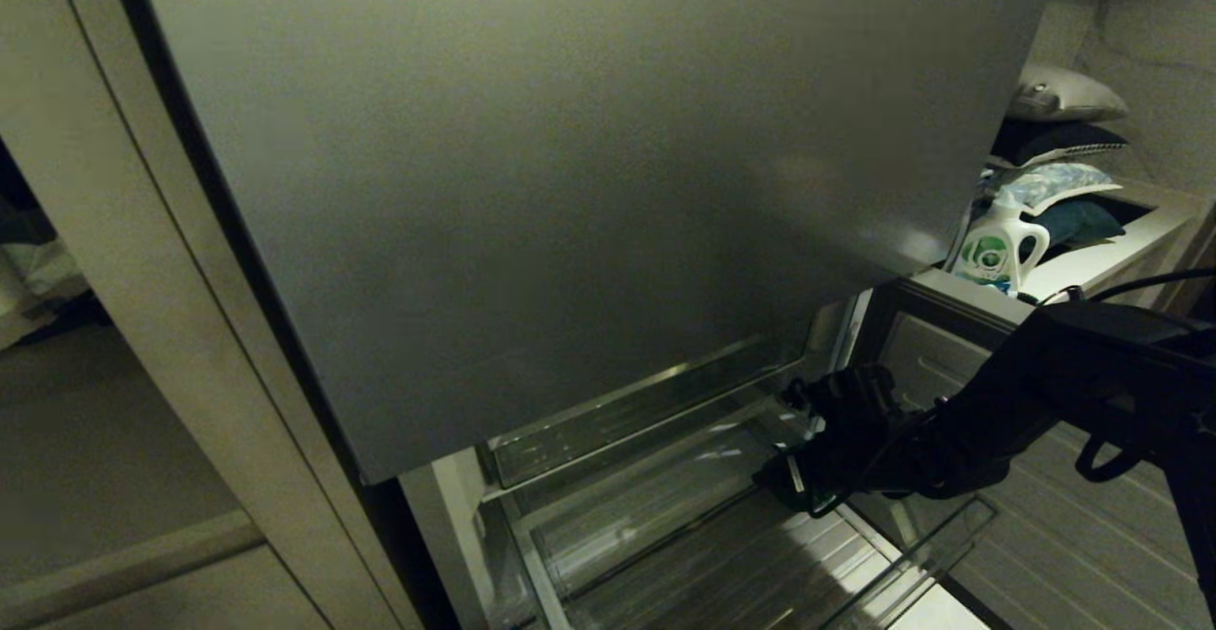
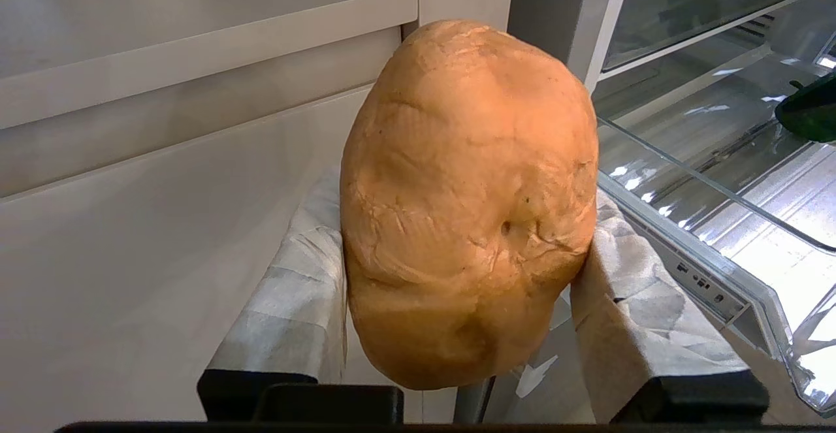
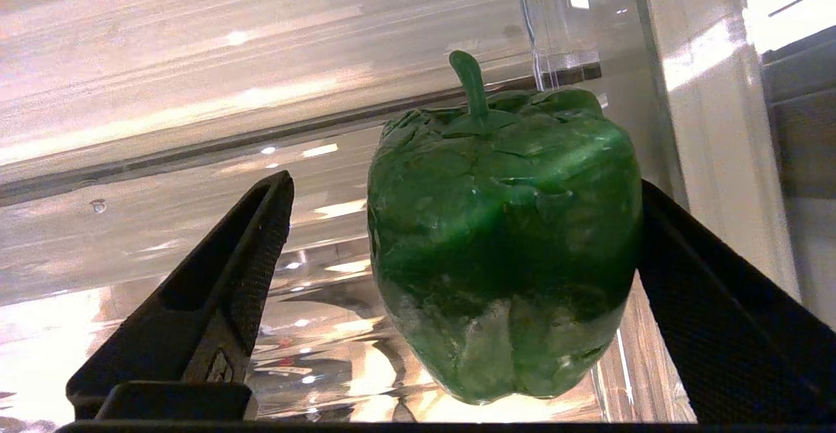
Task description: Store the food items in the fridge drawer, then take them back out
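Right tool [image 1: 807,440] is inside the wide clear plastic fridge drawer with the ribbed floor [image 1: 684,554], jaws spread wide. The glossy dark-green pepper with a stem [image 3: 506,243] sits between the fingers, touching one and clear of the other. Can't tell from the wrist view whether it's resting on the floor or hanging off that finger; it looks released. You want a straight pull-back along the finger line, no wrist roll, so the touching finger doesn't drag the pepper over.

Left tool [image 2: 457,328] is outside the fridge, taped fingers clamped on the lumpy orange-tan potato.

Room: the drawer's side wall is close beside the pepper, and its clear front lip [image 1: 912,563] stands in the exit path. Lift over it. The drawer floor is open on the left.
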